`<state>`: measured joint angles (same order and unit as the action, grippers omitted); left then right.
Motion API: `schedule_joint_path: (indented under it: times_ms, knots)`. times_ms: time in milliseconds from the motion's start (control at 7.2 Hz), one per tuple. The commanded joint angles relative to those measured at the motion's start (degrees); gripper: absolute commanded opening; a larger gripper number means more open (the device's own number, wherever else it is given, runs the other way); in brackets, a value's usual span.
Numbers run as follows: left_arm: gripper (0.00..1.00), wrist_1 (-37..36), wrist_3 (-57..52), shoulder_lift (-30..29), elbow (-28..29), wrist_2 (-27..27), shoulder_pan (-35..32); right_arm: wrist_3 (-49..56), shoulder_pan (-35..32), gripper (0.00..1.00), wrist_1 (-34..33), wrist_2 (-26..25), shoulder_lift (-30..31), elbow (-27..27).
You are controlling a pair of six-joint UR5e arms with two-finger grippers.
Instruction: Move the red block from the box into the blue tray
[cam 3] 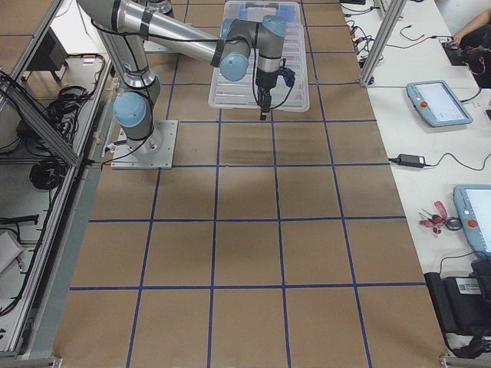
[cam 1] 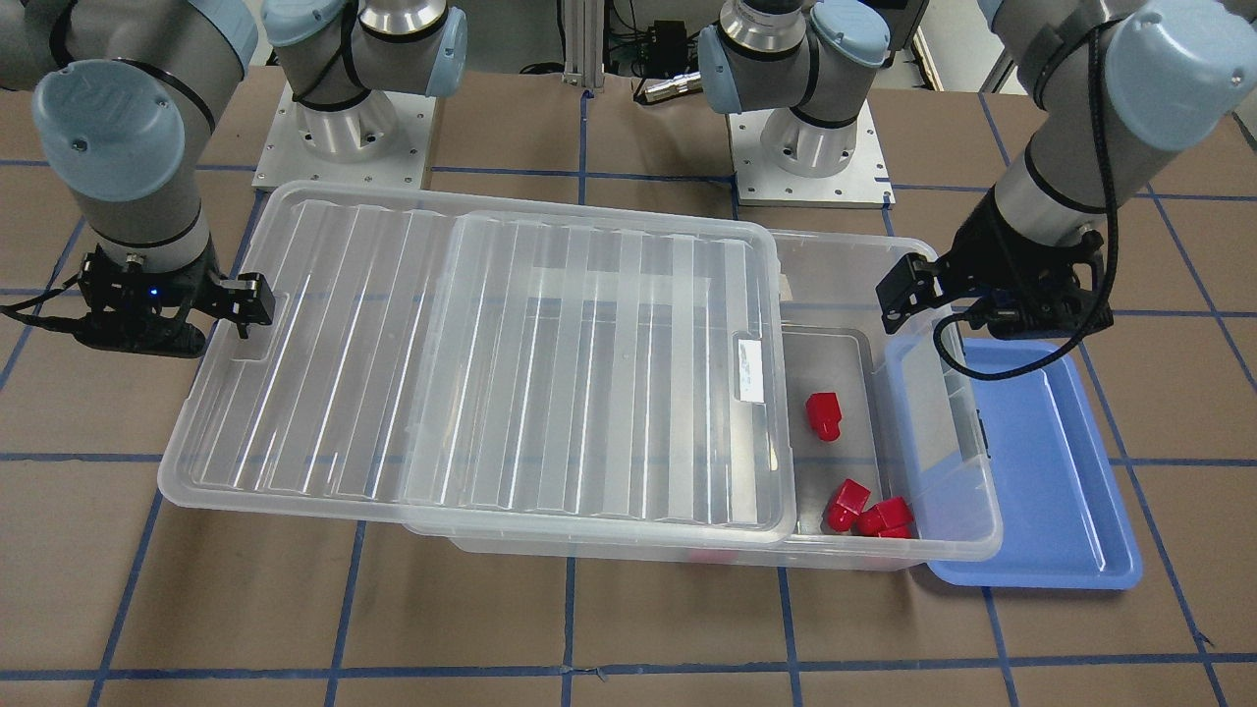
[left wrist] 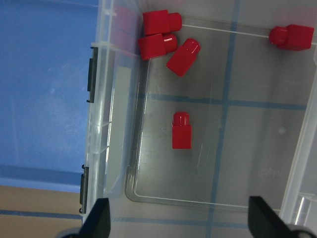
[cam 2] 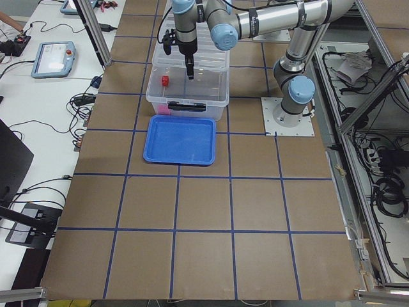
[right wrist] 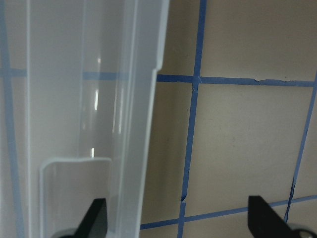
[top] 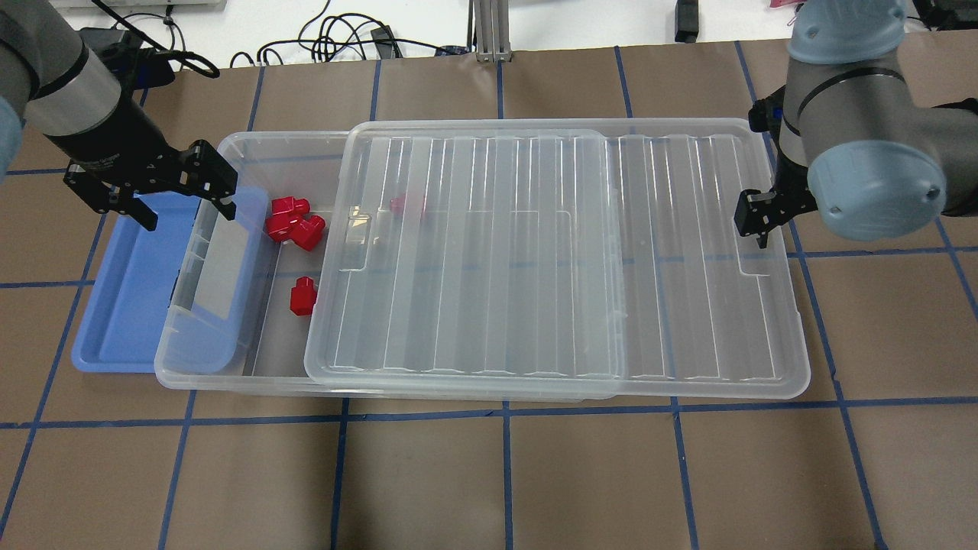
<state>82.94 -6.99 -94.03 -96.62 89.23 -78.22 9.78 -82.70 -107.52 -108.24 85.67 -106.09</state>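
The clear box (top: 229,145) has its ribbed lid (top: 497,260) slid toward my right, so its left end is uncovered. Four red blocks (top: 303,296) lie loose in that uncovered end, three of them close together (top: 294,221); one more shows faintly under the lid (top: 409,205). The left wrist view shows several red blocks (left wrist: 181,131) on the box floor. The blue tray (top: 130,290) lies against the box's left end and holds nothing. My left gripper (top: 187,210) hovers open and empty over the box's left rim (left wrist: 181,220). My right gripper (top: 756,221) is open at the lid's right edge (right wrist: 179,220).
The lid overhangs the box on my right side (cam 1: 226,432). The box's end wall and grey latches (left wrist: 90,74) stand between the blocks and the tray. Brown table with blue tape lines (top: 504,473) surrounds them. Both arm bases (cam 1: 810,147) stand behind the box.
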Motion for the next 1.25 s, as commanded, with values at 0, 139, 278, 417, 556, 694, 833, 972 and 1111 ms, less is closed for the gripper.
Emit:
schedule_joint_path:
  times_ms: [0, 139, 278, 417, 556, 694, 833, 972, 1111]
  knots:
    - [0.87, -5.3, -0.4, -2.1, -3.8, 0.1, -0.2, 1.0, 0.5, 1.0, 0.0, -0.1, 0.2, 0.0]
    - [0.85, -7.9, -0.3, -2.6, -5.8, 0.2, -0.3, 1.0, 0.6, 1.0, 0.0, -0.1, 0.4, 0.0]
    - [0.77, -10.1, -0.4, -2.8, -7.9, 0.2, -0.3, 1.5, 1.3, 1.0, 0.1, 0.0, 0.4, 0.0]
    - [0.76, -10.5, 0.1, -3.2, -8.9, 0.2, -0.3, 1.7, 1.3, 1.0, 0.1, 0.1, 0.5, 0.0]
    - [0.76, -11.4, 0.3, -4.0, -9.5, 0.2, -0.3, 1.7, 1.1, 1.0, 0.1, 0.1, 0.7, 0.1]
    - [0.76, -11.7, 0.7, -4.9, -9.5, -0.1, -0.5, 1.2, 0.9, 1.0, 1.3, 0.7, 1.3, 0.6]
    - [0.76, -11.7, 0.5, -5.9, -9.6, -0.1, -1.0, 1.1, 0.3, 1.0, 2.2, 3.7, 2.2, 2.7]
    - [0.76, -12.5, 0.7, -7.1, -9.5, -0.3, -1.4, 0.8, -1.6, 1.0, 7.0, 9.7, 3.1, 7.2]
    - [0.76, -12.6, 0.4, -8.2, -9.5, -0.3, -1.5, -0.8, -3.7, 1.0, 12.5, 12.6, 3.6, 12.9]
